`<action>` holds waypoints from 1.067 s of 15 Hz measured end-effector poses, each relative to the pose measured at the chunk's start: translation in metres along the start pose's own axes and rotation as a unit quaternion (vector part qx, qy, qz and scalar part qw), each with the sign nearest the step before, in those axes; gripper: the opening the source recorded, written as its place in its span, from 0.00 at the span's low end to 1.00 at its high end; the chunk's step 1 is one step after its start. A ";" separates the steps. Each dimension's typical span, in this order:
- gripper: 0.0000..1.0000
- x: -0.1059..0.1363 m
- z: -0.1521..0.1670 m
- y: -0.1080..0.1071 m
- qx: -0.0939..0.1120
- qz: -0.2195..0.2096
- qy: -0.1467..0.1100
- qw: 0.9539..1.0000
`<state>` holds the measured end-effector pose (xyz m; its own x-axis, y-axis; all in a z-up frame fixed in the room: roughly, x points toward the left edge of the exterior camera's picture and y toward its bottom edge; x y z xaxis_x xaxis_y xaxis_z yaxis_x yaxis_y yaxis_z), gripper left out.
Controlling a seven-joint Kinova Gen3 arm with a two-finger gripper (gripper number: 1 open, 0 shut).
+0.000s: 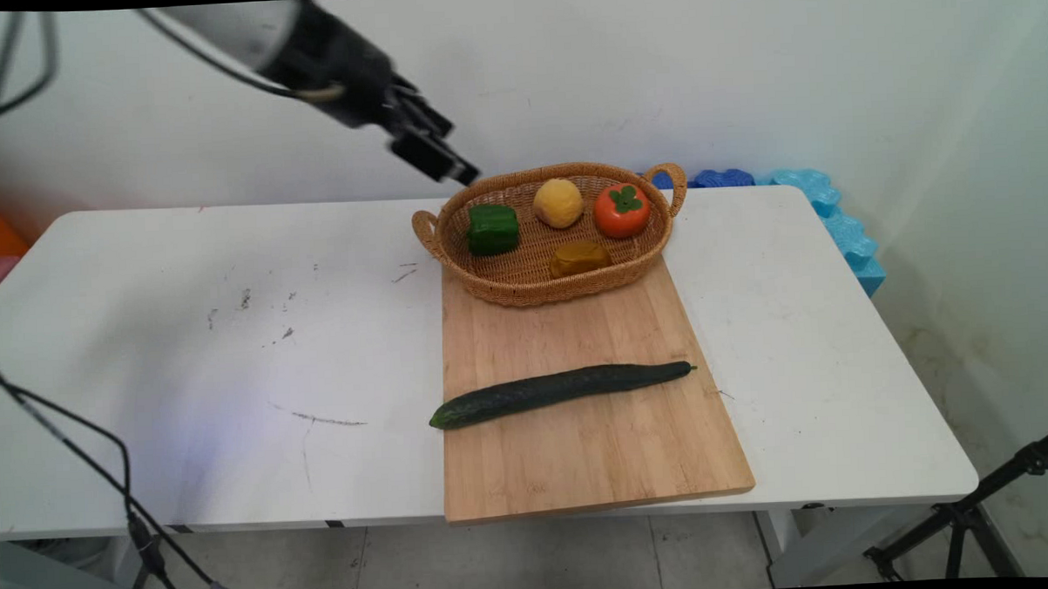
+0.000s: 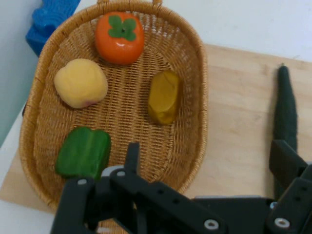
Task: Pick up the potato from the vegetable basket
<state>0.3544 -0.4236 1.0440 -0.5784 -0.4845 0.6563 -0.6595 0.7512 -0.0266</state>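
White wall, white table (image 1: 186, 359), seen from the near side. A wood board (image 1: 582, 449) lies well below and ahead of the gripper (image 1: 436, 158), which hangs in the air w/ its fingers apart and nothing between them, just off the left handle of a wicker basket (image 1: 524, 286). The basket sits on the board's far end, right under the tool in the hand view. Blue foam pieces (image 1: 835, 223) show beyond the basket, at the table's far right corner. A long cucumber (image 1: 562, 389) lies across the board, farthest from the tool and well apart from the basket. Inside the basket, nearest to farthest from the gripper: green pepper (image 1: 492, 228), pale yellow fruit (image 1: 558, 203), brownish-yellow item (image 1: 579, 258) (what it is can't be told), orange persimmon (image 1: 621, 210) w/ green calyx. All four sit apart from one another. As for progress: nothing gripped, nothing touched; every item rests in place, cucumber outside the basket, the rest in it.
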 end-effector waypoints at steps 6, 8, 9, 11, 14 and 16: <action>1.00 0.040 0.088 -0.006 0.017 -0.006 -0.039 0.999; 1.00 0.052 0.121 -0.011 0.023 -0.008 -0.054 0.998; 1.00 0.055 0.135 -0.014 0.026 -0.009 -0.060 0.998; 1.00 0.062 0.163 -0.020 0.029 -0.010 -0.075 0.997; 1.00 0.067 0.198 -0.027 0.025 -0.009 -0.095 0.995; 1.00 0.067 0.216 -0.030 0.019 -0.006 -0.108 0.994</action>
<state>0.2312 -0.5753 0.9260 -0.6564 -0.5818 0.4803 -0.6831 0.7285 -0.0511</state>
